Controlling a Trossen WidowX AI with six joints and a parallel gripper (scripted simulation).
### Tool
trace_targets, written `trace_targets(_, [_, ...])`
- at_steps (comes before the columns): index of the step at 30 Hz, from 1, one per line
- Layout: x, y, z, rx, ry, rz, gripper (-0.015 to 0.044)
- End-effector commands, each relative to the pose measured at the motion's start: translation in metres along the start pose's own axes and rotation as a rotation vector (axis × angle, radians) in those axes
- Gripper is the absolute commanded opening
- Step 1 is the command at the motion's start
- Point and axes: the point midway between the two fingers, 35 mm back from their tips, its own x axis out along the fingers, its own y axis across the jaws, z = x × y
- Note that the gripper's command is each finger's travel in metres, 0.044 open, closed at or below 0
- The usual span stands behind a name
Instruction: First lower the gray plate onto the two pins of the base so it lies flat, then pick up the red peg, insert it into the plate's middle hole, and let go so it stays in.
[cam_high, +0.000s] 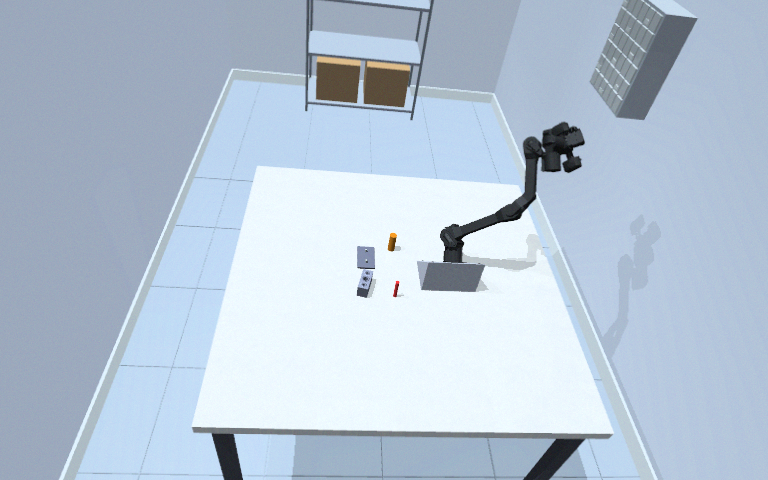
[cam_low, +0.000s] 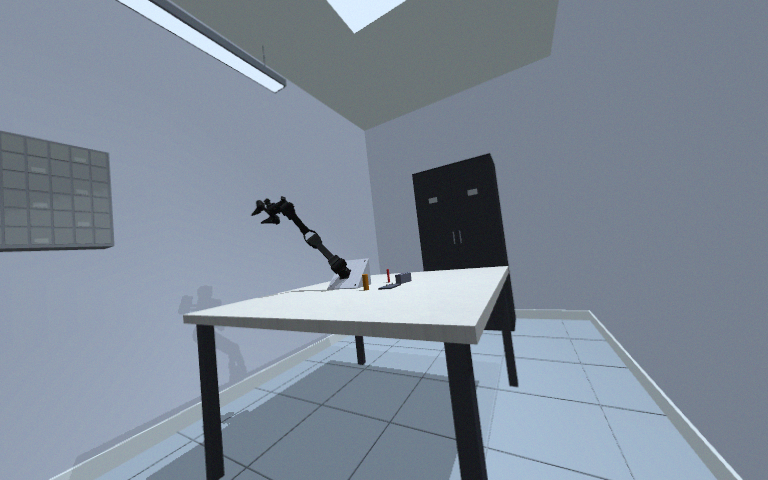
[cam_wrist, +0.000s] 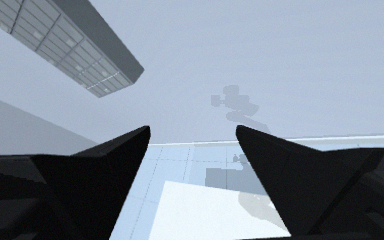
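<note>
The base (cam_high: 361, 261) (cam_low: 387, 286) is a flat grey slab with two small upright pins, lying on the table. The gray plate (cam_high: 362, 290) (cam_low: 403, 278) looks like a thick bar with three holes in its top. It rests on the table beside the base, off the pins. The red peg (cam_high: 395, 289) (cam_low: 387, 276) stands upright on the table, apart from both, and nothing is in the plate's middle hole. My gripper (cam_high: 576, 150) (cam_low: 258, 217) (cam_wrist: 194, 129) is open and empty, raised high and far from these parts, facing the wall.
An orange cylinder (cam_high: 391, 242) (cam_low: 365, 282) stands near the base. A tilted grey panel (cam_high: 450, 277) (cam_low: 357, 273) stands beside the arm's foot. The white table (cam_high: 396, 362) (cam_low: 339, 308) (cam_wrist: 200, 212) carries these things. A grey drawer cabinet (cam_high: 656, 62) (cam_low: 56, 192) (cam_wrist: 75, 45) hangs on the wall.
</note>
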Motion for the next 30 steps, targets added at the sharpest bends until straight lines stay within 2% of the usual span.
trace_targets(1, [0.0,0.0,0.0,0.0,0.0,0.0,0.0426])
trace_targets(4, [0.004,0.014,-0.006,-0.062,-0.02,0.021,0.044])
trace_targets(16, [-0.01,0.178,-0.096,-0.394,-0.023,0.301,0.044])
trace_targets(22, [-0.033,0.237,-0.14,-0.505,-0.017,0.437,0.044])
trace_targets(30, [-0.093,0.314,-0.221,-0.649,0.004,0.666,0.044])
